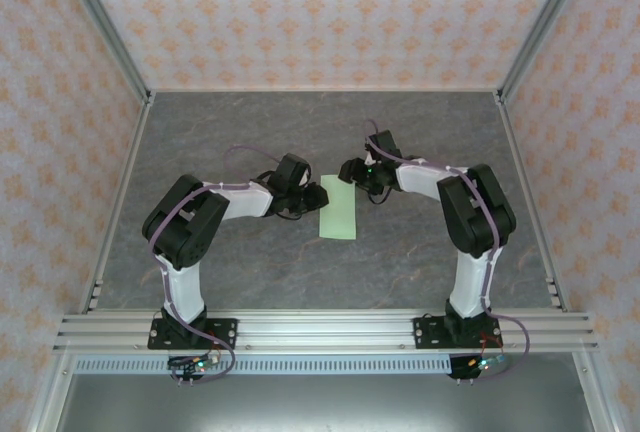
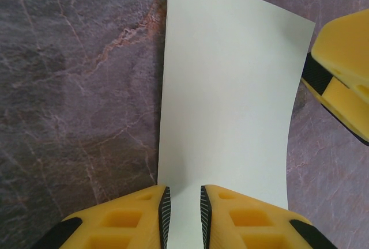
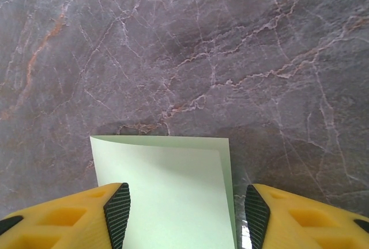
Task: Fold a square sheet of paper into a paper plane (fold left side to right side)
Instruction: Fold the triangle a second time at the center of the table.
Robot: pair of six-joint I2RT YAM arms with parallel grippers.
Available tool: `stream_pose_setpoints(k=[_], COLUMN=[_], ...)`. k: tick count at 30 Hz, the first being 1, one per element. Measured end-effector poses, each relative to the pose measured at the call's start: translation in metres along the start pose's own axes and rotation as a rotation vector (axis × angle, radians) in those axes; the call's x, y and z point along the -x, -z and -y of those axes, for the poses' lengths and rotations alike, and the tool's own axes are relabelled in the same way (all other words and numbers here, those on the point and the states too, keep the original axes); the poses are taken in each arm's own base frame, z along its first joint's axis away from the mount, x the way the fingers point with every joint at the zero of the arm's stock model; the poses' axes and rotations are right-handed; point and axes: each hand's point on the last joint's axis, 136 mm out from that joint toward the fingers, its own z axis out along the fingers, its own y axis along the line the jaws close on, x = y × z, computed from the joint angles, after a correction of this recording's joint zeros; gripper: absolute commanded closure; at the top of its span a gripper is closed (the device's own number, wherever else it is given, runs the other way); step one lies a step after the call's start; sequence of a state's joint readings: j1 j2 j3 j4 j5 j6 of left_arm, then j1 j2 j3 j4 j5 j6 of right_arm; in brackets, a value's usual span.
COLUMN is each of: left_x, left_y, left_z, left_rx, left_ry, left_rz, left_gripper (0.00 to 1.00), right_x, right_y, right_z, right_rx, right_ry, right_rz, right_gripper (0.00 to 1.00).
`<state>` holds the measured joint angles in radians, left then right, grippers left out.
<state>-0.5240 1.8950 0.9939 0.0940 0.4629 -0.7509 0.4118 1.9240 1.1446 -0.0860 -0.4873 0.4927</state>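
The square sheet of paper [image 1: 338, 210] lies on the table folded in half, a pale green upright strip between the two arms. In the right wrist view its top layer [image 3: 167, 185] ends a little short of the layer below along the right edge. My left gripper [image 1: 305, 197] is at the strip's left edge. Its jaws [image 2: 184, 203] stand a narrow gap apart over the paper [image 2: 230, 87], pinching nothing. My right gripper [image 1: 352, 174] is at the strip's far end, open wide [image 3: 187, 208], its fingers straddling the paper's right edge.
Grey marbled table [image 1: 250, 132] spreads all round the paper. Patterned walls [image 1: 320, 12] and metal rails close in the back and both sides. A yellow finger of the right gripper [image 2: 343, 70] shows beside the paper's far corner in the left wrist view.
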Motion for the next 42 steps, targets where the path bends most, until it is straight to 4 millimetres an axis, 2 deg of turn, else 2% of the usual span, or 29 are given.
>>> stream_pose_setpoints(k=[14,16,20,24,33,35,38,42], left_x=[0.000,0.000,0.001,0.009,0.025,0.023,0.014,-0.013], left_y=[0.000,0.001,0.009,0.026,0.085,0.098,0.114,0.130], left_z=[0.000,0.000,0.004,0.017,0.045,0.046,0.043,0.037], left_rx=[0.000,0.002,-0.001,-0.024,-0.065,-0.069,-0.077,-0.080], left_ry=[0.000,0.000,-0.021,-0.044,-0.141,-0.165,-0.216,-0.334], left_rz=[0.000,-0.001,0.006,0.046,0.175,0.193,0.213,0.216], left_gripper=[0.74,0.72,0.61,0.53,0.49,0.48,0.46,0.41], right_x=[-0.001,-0.001,-0.001,-0.002,-0.004,-0.004,-0.002,-0.003], right_y=[0.000,0.000,0.000,-0.001,-0.004,-0.004,-0.002,0.000], right_z=[-0.009,-0.009,-0.009,-0.008,-0.005,-0.006,-0.007,-0.011], right_rx=[0.047,0.048,0.047,0.046,0.028,0.025,0.025,0.026], right_ry=[0.008,0.008,0.019,0.032,0.057,0.061,0.066,0.064], right_rz=[-0.012,-0.013,-0.013,-0.015,-0.036,-0.040,-0.042,-0.065], right_gripper=[0.52,0.54,0.58,0.63,0.89,0.94,0.95,0.96])
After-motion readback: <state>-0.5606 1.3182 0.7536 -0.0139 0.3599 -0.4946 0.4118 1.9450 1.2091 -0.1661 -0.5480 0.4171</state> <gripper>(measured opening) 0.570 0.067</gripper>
